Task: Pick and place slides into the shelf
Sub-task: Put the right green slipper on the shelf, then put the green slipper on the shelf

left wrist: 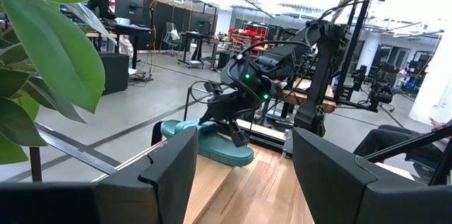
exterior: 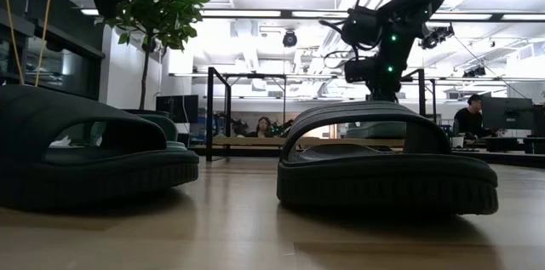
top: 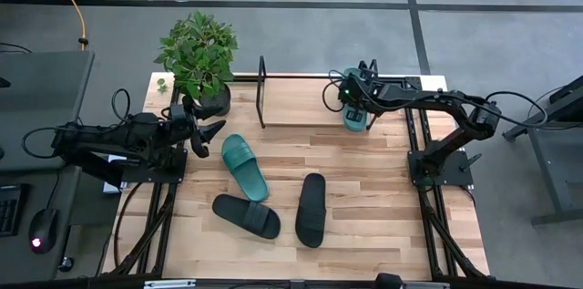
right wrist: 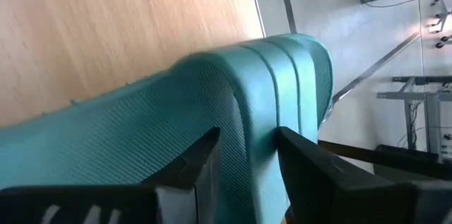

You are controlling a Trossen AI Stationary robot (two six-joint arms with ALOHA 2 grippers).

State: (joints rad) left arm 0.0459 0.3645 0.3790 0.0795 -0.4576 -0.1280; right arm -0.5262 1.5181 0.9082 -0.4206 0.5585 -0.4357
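Slides: one teal slide (top: 353, 118) sits on the shelf (top: 301, 99) at the table's (top: 364, 234) far side, toward one o'clock from the table centre, close to the shelf's right loop frame. Right gripper (top: 352, 98) is over it with the fingers (right wrist: 192, 164) closed narrowly on the ribbed strap, one finger to either side, as the right wrist view confirms (right wrist: 268, 97). Second teal slide (top: 244, 166) lies on the table left of centre, at about ten o'clock, angled. Two black slides lie nearer the front: one (top: 246, 215) at roughly seven o'clock, the other (top: 311, 209) at about six o'clock, close to each other. Left gripper (top: 208, 134) waits at the table's left edge, near nine o'clock, fingers (left wrist: 173, 171) part open and holding nothing. Potted plant (top: 199, 61) stands at the far left corner, just beside the shelf's left frame.
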